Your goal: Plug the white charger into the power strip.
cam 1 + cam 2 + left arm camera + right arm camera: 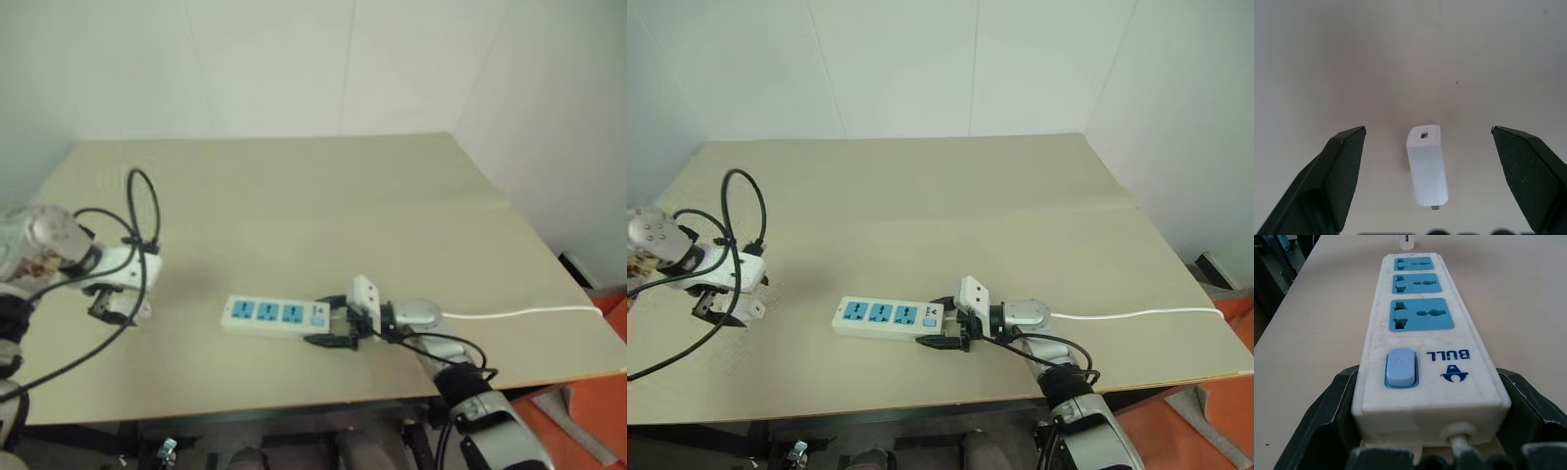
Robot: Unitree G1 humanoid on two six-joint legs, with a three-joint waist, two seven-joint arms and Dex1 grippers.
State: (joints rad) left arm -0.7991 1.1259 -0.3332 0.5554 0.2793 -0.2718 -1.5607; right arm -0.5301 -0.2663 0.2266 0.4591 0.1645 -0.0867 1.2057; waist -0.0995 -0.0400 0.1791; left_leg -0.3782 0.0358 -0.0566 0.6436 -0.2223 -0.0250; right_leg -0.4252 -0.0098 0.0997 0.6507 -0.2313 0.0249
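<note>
a: what's on the bench [950, 186] besides the two task things?

b: very little. a thin white cord [1136, 315] runs from the button end of the power strip [888, 319] off toward the right edge, and black cables [743, 211] loop over the left arm. the top is a plain pale beige board

a: where's the white charger?

b: lying on its side on the bare bench, seen in the left wrist view between the fingers of the left claw [1428, 169], touching neither. white charger [1426, 165] has its slotted end face turned one way and a small metal pin showing at the other end. the left claw is spread wide, pointing steeply down near the left edge of the bench

a: and the strip?

b: flat on the bench near the front edge, three blue sockets up, well apart from the charger. the right claw [948, 327] is clamped on its button end, one black finger [1317, 416] pressed to each long side. the blue button sits just ahead of the cord outlet

a: anything in the way between them?

b: open bench top lies between the charger and the strip's far end

a: the room?

b: white walls meet in a corner behind the bench, and orange floor [1205, 431] shows at the lower right
</note>
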